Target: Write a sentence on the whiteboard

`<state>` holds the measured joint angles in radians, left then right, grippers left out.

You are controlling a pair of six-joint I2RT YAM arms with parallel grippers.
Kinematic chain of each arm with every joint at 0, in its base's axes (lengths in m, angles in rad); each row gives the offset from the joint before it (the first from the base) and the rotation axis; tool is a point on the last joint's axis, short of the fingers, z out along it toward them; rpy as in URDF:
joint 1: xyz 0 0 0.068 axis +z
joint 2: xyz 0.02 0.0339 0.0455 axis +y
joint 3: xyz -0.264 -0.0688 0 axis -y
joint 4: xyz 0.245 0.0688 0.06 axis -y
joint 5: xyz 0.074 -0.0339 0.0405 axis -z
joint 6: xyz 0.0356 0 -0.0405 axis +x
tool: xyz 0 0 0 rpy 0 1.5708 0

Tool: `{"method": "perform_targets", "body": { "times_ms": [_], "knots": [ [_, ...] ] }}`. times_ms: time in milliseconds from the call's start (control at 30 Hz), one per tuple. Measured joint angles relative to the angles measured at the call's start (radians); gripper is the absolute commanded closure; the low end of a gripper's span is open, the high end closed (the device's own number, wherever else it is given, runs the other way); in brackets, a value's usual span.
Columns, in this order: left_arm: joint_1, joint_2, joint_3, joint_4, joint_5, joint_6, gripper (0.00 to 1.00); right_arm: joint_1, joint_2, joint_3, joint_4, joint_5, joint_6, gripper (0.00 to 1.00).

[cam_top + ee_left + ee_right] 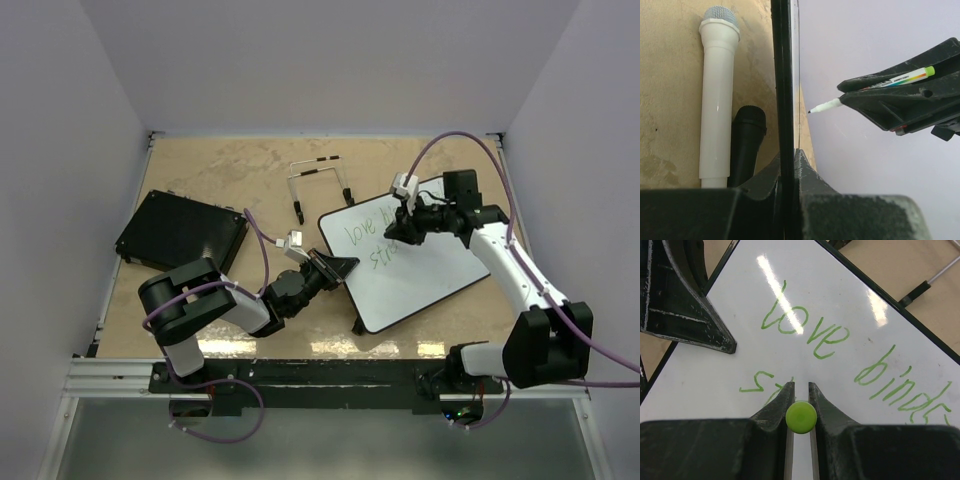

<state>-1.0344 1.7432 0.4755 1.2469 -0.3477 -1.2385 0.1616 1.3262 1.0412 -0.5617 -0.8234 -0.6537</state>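
Whiteboard (432, 272) askew, its green sentence (368, 232) on a diagonal toward far right

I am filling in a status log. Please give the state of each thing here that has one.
Left hand: shut on the whiteboard edge.
Right hand: shut on the marker.
Marker: uncapped, tip toward the whiteboard.
Sentence: unfinished; "love binds" written, second line begun.
White microphone: lying flat.
Black microphone: lying beside it.

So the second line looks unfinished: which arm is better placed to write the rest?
Probably right: the right claw is shut on the marker over the whiteboard, while the left claw is clamped on its edge.
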Motion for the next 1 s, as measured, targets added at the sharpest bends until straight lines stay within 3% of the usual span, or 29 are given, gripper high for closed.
{"method": "perform_targets", "body": {
  "times_ms": [367, 1000],
  "knots": [
    [0.000, 0.000, 0.000, 0.000, 0.000, 0.001, 1.00, -0.118, -0.052, 0.007, -0.011, -0.036, -0.010, 1.00],
    [0.000, 0.000, 0.000, 0.000, 0.001, 0.001, 1.00, -0.138, -0.058, -0.019, 0.005, -0.087, -0.009, 1.00]
  ]
}}
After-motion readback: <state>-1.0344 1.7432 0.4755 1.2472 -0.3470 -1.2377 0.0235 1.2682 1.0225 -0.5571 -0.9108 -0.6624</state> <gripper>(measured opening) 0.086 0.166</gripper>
